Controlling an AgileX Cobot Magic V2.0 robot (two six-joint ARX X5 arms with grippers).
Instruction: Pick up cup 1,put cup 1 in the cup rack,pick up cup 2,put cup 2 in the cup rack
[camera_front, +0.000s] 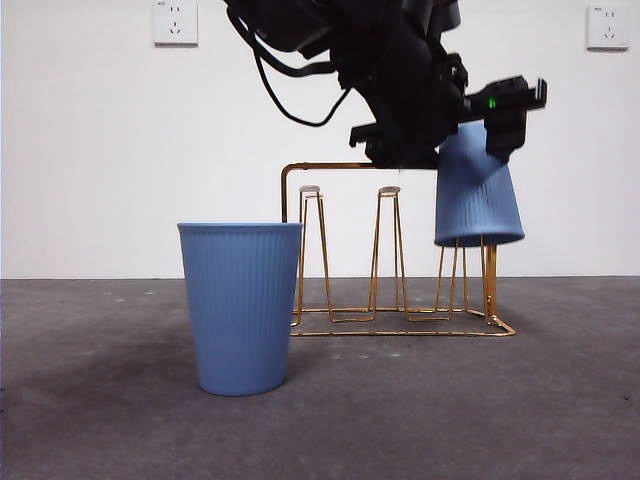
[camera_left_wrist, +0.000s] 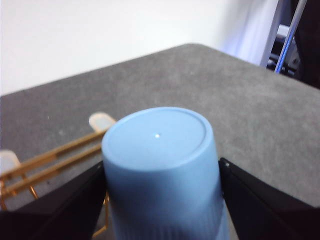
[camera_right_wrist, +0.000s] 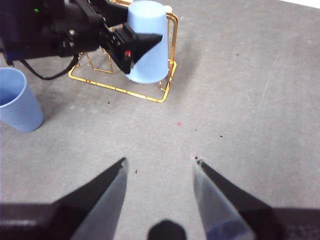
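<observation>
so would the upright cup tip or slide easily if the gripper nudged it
Probably yes. The upright cup is tall, narrows to a small base and looks like thin ribbed plastic, so likely light and quick to tip from a push near its rim. A low push might just slide it on the table. The thin wall would likely flex under a squeeze.

One cup (camera_front: 241, 305) stands before the cup rack's (camera_front: 400, 325) left end — another cup (camera_front: 478, 195) above its right.

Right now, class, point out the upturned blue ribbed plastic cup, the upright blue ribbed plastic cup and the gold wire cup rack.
Upturned blue ribbed plastic cup (camera_front: 478, 205), front view, ribbed side wall.
Upright blue ribbed plastic cup (camera_front: 240, 305), front view, side wall.
Gold wire cup rack (camera_front: 388, 255), front view, middle peg.
</observation>
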